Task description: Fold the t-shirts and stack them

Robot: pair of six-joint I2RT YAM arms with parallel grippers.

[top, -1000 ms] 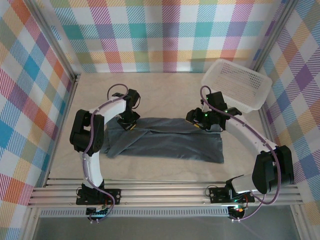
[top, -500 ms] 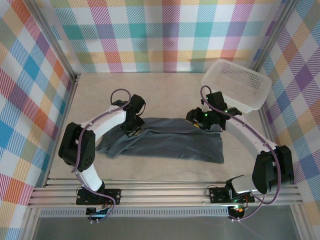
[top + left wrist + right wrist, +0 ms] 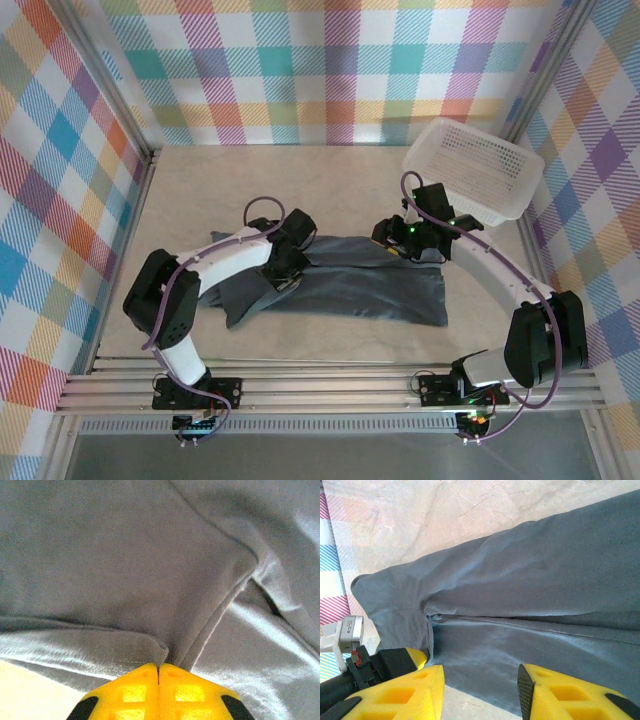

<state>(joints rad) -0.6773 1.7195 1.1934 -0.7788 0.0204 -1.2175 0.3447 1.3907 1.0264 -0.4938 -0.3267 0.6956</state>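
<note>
A dark charcoal-grey t-shirt point(image 3: 370, 290) lies spread across the middle of the table. My left gripper point(image 3: 287, 270) sits low over its left half, with a pulled-over flap trailing back to the lower left. In the left wrist view the gripper point(image 3: 158, 667) is shut on a fold of the t-shirt point(image 3: 125, 555), its hem running up to the right. My right gripper point(image 3: 398, 245) hovers above the shirt's upper right edge. In the right wrist view it point(image 3: 480, 682) stands part open well above the t-shirt point(image 3: 545, 580), nothing between its fingers.
A white perforated basket point(image 3: 475, 165) stands tilted in the back right corner, close behind the right arm. Bare marble-patterned tabletop point(image 3: 330, 190) stretches behind the shirt. Checked walls close in the left, back and right sides.
The left gripper has travelled right across the shirt, dragging the left end of the fabric with it toward the middle. The right arm has stayed in place.
</note>
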